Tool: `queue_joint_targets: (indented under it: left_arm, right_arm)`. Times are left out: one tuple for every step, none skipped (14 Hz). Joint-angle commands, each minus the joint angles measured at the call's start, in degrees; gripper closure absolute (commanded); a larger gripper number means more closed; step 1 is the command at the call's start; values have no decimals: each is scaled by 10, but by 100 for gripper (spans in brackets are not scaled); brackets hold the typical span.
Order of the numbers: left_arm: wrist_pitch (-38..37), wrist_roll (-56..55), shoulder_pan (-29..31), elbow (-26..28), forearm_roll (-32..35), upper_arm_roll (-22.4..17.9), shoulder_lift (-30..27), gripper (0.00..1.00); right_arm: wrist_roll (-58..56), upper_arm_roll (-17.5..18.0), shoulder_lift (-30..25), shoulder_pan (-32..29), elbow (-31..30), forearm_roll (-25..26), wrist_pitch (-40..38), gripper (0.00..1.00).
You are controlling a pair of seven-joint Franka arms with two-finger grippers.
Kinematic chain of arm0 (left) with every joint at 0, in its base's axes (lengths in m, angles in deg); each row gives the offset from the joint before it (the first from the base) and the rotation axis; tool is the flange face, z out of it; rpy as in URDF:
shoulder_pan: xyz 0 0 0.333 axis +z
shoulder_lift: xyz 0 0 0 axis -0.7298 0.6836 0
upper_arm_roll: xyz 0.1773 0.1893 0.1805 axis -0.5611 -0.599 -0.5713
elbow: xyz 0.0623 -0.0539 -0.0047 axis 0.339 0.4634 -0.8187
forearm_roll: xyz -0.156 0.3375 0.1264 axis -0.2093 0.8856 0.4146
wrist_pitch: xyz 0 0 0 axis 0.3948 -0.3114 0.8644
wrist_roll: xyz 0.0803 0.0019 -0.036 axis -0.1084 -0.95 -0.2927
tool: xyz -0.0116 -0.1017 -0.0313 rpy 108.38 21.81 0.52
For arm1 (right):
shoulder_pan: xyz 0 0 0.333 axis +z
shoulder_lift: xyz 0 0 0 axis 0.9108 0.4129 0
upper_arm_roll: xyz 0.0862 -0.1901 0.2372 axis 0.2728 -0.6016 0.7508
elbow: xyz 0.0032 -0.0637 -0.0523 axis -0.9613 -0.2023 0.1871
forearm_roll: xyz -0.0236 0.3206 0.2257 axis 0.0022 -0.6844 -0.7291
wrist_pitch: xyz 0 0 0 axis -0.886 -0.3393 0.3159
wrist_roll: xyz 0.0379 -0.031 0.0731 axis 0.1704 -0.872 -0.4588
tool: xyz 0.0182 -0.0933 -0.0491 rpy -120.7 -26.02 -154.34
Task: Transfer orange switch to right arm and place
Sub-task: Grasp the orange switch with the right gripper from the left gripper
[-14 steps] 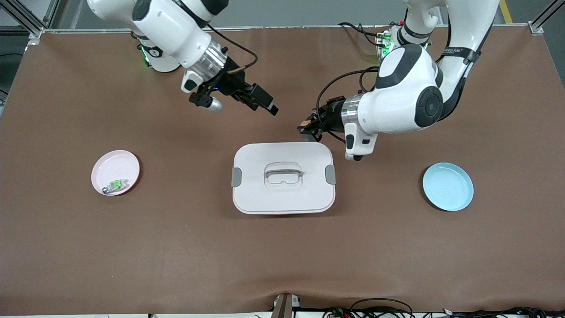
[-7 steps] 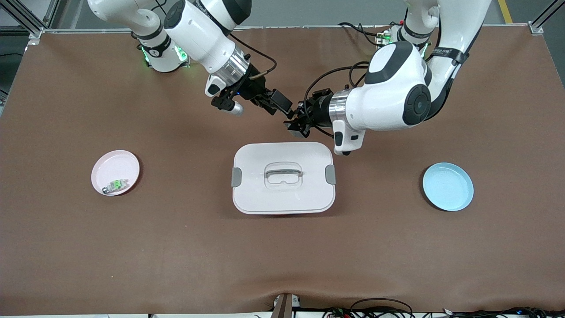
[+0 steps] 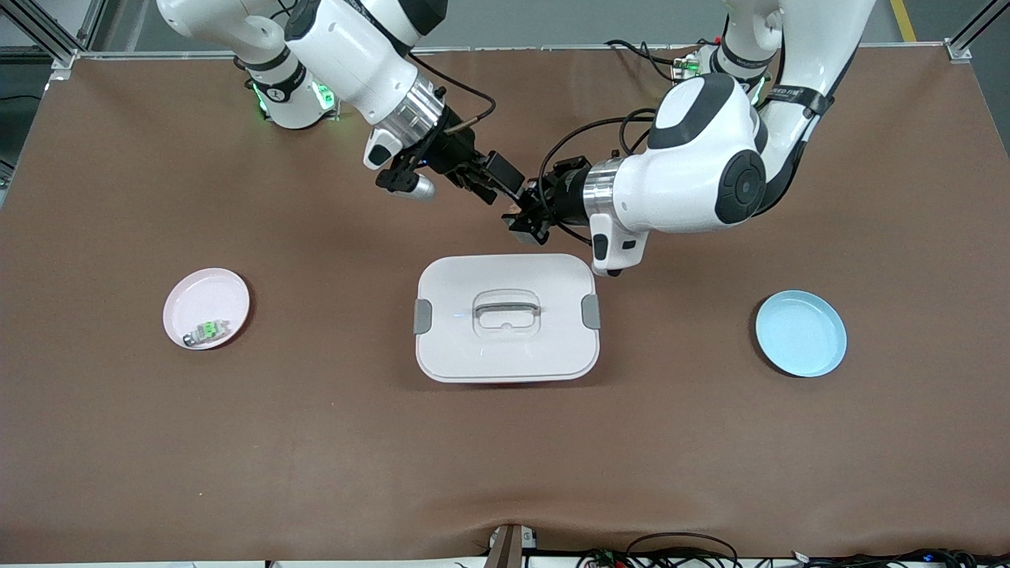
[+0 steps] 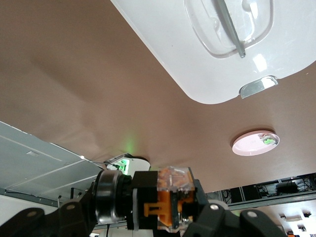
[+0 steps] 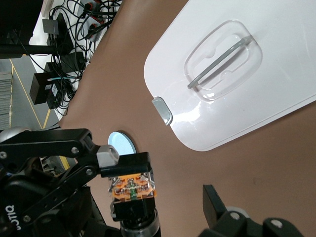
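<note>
Hidden and cut-off parts where the two grippers meet

From the front, the orange switch (image 3: 514, 211) is mostly covered by the left gripper (image 3: 524, 223) above the white lidded box (image 3: 506, 317); the picture's edge cuts the switch in the right wrist view, and the right gripper (image 5: 163, 210) shows only one finger (image 5: 215, 202) in its own. The small piece (image 3: 207, 331) on the pink plate (image 3: 207, 307) is too small to identify.
</note>
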Motion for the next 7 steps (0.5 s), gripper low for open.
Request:
queue_joint_targets:
  left_arm:
    - [-1,-8,-11,-13,-10,0,8,100]
    - [-1,-8,-11,-13,-10,0,8,100]
    - [0,-8,-11,-13,-10,0,8,100]
    - [6,-8,-11,-13,-11,0,8,100]
    - [13,-8,-12,-13,-11,0,8,100]
    - [20,-8,-13,-12,-11,0,8,100]
    - [25,-8,-18,-12,-11,0,8,100]
  right_arm:
    - [-13,-4,0,4,11,-4,3,0]
    - [-28,-4,1,4,11,-2,3,0]
    - [-40,-4,1,4,11,0,3,0]
    - [-42,-4,3,4,11,0,6,0]
    - [-42,-4,4,5,13,0,7,0]
    - [-42,-4,6,5,16,0,8,0]
    - [-43,-4,7,6,16,0,8,0]
